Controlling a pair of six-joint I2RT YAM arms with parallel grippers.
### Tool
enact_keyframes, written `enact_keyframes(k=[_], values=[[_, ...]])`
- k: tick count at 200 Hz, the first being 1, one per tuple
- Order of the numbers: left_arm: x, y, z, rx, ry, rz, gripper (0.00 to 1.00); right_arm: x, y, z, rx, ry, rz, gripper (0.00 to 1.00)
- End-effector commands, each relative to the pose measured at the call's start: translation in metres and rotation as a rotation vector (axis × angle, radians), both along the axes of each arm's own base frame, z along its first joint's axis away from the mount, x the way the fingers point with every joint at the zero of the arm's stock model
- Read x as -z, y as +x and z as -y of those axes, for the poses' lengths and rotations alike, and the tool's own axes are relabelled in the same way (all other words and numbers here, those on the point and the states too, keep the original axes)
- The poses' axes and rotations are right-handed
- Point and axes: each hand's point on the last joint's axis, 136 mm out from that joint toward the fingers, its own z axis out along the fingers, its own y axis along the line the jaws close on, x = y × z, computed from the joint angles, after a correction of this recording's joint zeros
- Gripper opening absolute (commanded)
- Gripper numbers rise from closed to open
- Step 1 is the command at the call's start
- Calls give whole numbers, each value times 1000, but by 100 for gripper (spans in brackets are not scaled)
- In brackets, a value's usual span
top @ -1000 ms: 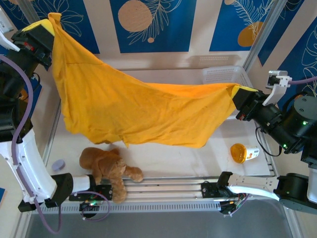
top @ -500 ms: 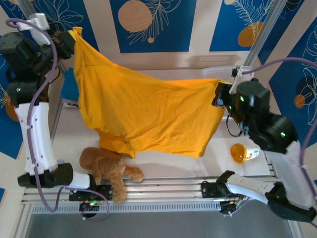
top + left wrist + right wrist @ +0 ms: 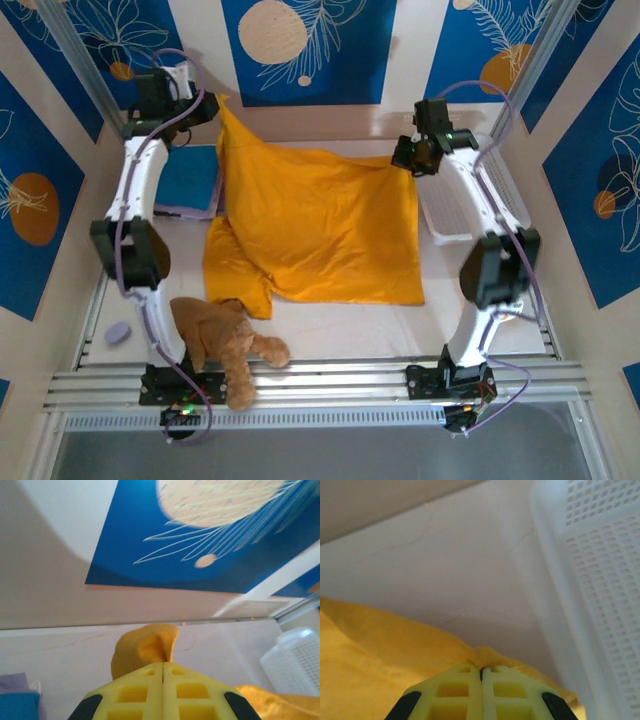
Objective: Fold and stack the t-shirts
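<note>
Carried farther back, mustard-orange t-shirt drapes from left claw and right claw, pinching its corners.

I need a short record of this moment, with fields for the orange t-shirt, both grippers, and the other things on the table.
orange t-shirt: hanging from both grippers, two far corners pinched
left gripper: shut on its far left corner
right gripper: shut on its far right corner
blue t-shirt: folded, far left, beside the orange one
teddy: near edge, left side
white basket: far right, beside the orange t-shirt
</note>
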Motion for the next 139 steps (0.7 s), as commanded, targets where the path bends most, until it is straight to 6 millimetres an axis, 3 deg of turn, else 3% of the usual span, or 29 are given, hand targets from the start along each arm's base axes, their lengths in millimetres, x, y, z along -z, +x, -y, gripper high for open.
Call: enact_keyframes(k=[1,6,14,19,44,78,104,139], values=[[0,24,9,17,33,22,6,-3,11,5,-37,-12,-62,22],[5,30,9,12,32,8,19,-4,14,4,-42,-6,-66,31],[14,35,7,-11,35,-23,54,-7,15,2,-45,-1,-74,39],[18,37,7,-16,38,-35,62,-10,15,1,-48,-1,-70,42],[23,22,5,-26,40,-107,65,-38,-1,-4,-48,-25,-35,53],[12,-44,-9,-68,116,-217,64,-67,-50,-8,-42,25,-33,54],[2,-116,-11,-67,130,-280,65,-56,-108,-9,0,77,-102,54],[21,-212,-17,-89,143,-427,65,-27,-190,-11,55,135,-153,53]])
